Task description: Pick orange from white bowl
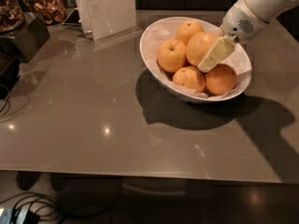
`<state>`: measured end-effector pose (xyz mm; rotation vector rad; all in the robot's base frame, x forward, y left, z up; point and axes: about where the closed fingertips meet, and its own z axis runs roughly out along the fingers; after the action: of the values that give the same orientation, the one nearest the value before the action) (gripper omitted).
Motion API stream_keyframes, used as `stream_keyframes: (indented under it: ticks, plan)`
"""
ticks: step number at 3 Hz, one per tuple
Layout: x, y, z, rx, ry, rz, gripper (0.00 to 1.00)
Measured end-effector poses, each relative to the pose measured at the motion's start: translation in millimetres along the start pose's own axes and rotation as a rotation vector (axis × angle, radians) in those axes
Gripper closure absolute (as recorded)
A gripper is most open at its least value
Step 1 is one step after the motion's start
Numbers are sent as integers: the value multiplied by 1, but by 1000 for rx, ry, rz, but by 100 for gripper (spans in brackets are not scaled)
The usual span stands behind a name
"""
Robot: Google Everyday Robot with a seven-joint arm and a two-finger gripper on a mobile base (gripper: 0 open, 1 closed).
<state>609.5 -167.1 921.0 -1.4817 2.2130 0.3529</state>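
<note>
The white bowl (150,45) stands on the grey table, right of centre, and holds several oranges on a paper liner. The orange (198,45), the largest one, lies in the middle of the bowl toward the back. My gripper (214,56) comes down from the upper right on a white arm (261,6). It sits against the right side of the orange, between it and a smaller orange (220,79) at the front right. A smaller orange with a green stem dot (171,56) lies to the left.
A clear sign holder (106,8) stands at the back left of the table (93,115). Jars of snacks (44,6) and a black box (21,38) sit at the far left. The table's front edge runs across the lower part of the view.
</note>
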Motion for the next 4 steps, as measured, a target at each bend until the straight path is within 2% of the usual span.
stream_keyframes:
  ticks: [1, 2, 3, 4]
  plan:
    - [-6, 3, -9, -29, -102, -27, 100]
    - [-4, 19, -37, -69, -277, -70, 100]
    - [16, 39, -68, -87, -436, -76, 100]
    - [65, 78, -104, -61, -539, -8, 100]
